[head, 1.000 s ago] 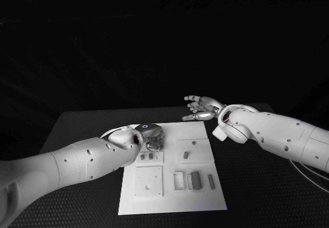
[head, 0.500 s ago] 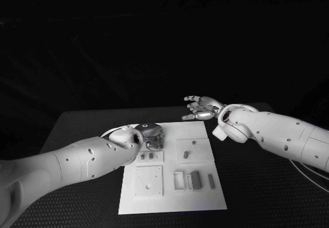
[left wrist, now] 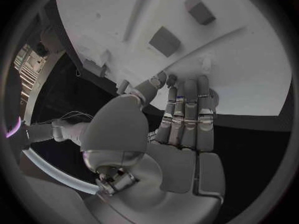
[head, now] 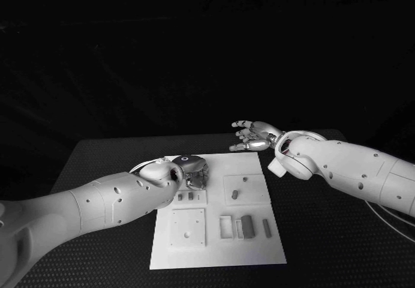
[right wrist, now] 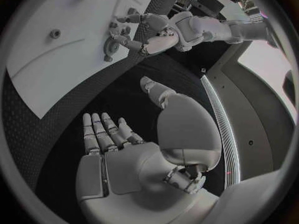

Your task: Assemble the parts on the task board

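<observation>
The left hand was low over the far left part of the task board, with its fingers pointed down at the board surface. In the left wrist view the fingers lay side by side and almost straight, and the thumb came in from the side; I could not tell if a small part was pinched there or if the fingertips only touched the plate. The right hand hovered beyond the far right corner of the board, palm towards the board, fingers apart and holding nothing.

The parts lay on the board: two small pieces just beside the left hand, one short peg in the square field to the right of it, and a group of long pieces nearer to the robot, next to a flat square plate.

I think the main risk was at the left fingertips. The parts are small and smooth, so a grip that was not centred could let a piece slip or turn. The two small pieces were very near to the hand, so a sideways move of the fingers could push them out of place. Also the arm hid the contact from the head camera, so a wrong alignment could pass unnoticed
</observation>
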Robot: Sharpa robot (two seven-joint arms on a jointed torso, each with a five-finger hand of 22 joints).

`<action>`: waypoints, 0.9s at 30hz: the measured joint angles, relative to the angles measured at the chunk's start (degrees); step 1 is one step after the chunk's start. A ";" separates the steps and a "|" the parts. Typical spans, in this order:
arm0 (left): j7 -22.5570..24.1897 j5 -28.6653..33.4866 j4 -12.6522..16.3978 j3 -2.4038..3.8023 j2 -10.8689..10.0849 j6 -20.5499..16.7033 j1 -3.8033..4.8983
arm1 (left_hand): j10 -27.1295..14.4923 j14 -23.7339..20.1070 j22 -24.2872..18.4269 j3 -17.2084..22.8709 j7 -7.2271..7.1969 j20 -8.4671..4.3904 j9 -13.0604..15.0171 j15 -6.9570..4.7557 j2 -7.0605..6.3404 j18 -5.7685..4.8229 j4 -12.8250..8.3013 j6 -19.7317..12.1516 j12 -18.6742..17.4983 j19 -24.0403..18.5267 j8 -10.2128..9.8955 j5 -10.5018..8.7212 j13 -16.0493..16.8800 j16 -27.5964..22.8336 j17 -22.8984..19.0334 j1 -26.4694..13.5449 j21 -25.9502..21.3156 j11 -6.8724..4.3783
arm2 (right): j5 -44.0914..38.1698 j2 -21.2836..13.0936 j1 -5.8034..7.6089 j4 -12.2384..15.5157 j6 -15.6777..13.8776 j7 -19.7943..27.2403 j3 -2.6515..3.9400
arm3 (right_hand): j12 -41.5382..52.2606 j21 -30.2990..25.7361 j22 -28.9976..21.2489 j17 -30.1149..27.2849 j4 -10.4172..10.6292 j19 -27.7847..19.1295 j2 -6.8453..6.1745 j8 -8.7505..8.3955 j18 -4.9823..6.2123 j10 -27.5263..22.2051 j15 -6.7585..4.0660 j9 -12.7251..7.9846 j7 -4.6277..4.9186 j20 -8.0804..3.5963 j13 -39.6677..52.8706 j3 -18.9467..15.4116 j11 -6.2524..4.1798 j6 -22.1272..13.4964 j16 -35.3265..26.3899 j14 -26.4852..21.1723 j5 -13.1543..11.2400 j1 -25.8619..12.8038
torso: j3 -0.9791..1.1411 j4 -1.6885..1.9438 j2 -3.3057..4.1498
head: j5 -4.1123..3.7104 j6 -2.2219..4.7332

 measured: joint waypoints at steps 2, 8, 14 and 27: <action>0.00 0.00 -0.20 0.00 0.03 0.07 -0.01 | 0.01 0.00 0.00 0.00 0.00 0.00 -0.03 0.00 0.00 0.11 0.00 0.00 0.00 0.00 0.00 0.00 0.01 0.00 0.00 -0.01 0.00 0.00 | 0.01 0.01 0.00 -0.01 0.03 0.00 0.00 | 0.00 0.00 0.00 0.00 -0.10 0.00 0.00 0.00 0.00 0.00 0.00 0.00 0.00 0.00 0.00 -0.10 0.00 0.00 0.00 0.00 0.00 0.00 | 0.00 0.00 0.00 | 0.01 -0.01; 0.05 -0.01 -1.02 0.04 0.57 0.13 0.01 | 0.25 0.00 0.07 -0.23 0.20 0.00 -0.24 0.00 0.99 0.61 0.23 0.21 -0.40 0.00 0.00 0.00 0.10 0.00 0.19 -1.00 0.00 -0.18 | 0.02 0.16 0.00 -0.01 0.21 -0.04 0.00 | 0.00 0.00 -0.09 0.03 -0.16 -0.21 0.24 0.31 0.01 0.20 0.00 0.26 0.00 -0.21 0.00 -0.16 0.20 0.00 0.00 0.00 0.00 -0.24 | -0.03 0.01 0.01 | -0.04 -0.04; 0.24 -0.01 -1.15 0.07 1.13 0.29 -0.07 | 0.59 0.21 0.07 -0.23 0.20 0.00 -0.31 -0.19 1.34 0.61 0.23 0.21 -0.47 0.00 0.00 0.00 0.06 0.00 0.26 -0.64 0.00 -0.09 | 0.03 0.39 0.00 -0.16 0.38 -0.05 0.00 | 0.00 0.00 -0.19 0.03 -0.32 -0.21 0.23 0.54 -0.04 0.20 0.00 0.52 0.02 -0.21 0.00 -0.32 0.21 0.03 0.00 0.00 0.00 -0.23 | -0.03 0.00 0.03 | -0.05 -0.21; 0.40 -0.02 -1.37 0.11 1.15 0.73 -0.07 | 1.38 0.35 0.21 -0.07 0.20 -0.20 -0.42 -0.31 1.68 0.61 0.07 0.21 -0.52 0.21 0.00 0.00 0.13 0.00 0.47 -0.94 0.00 -0.47 | 0.05 0.44 -0.01 -0.20 0.59 -0.05 0.00 | 0.00 0.00 -0.58 -0.04 -0.56 -0.21 0.68 1.08 -0.89 0.40 0.00 1.30 0.13 -0.21 -0.01 -0.55 0.41 0.53 -0.01 0.00 0.00 -0.23 | -0.04 0.03 -0.01 | 0.01 -0.37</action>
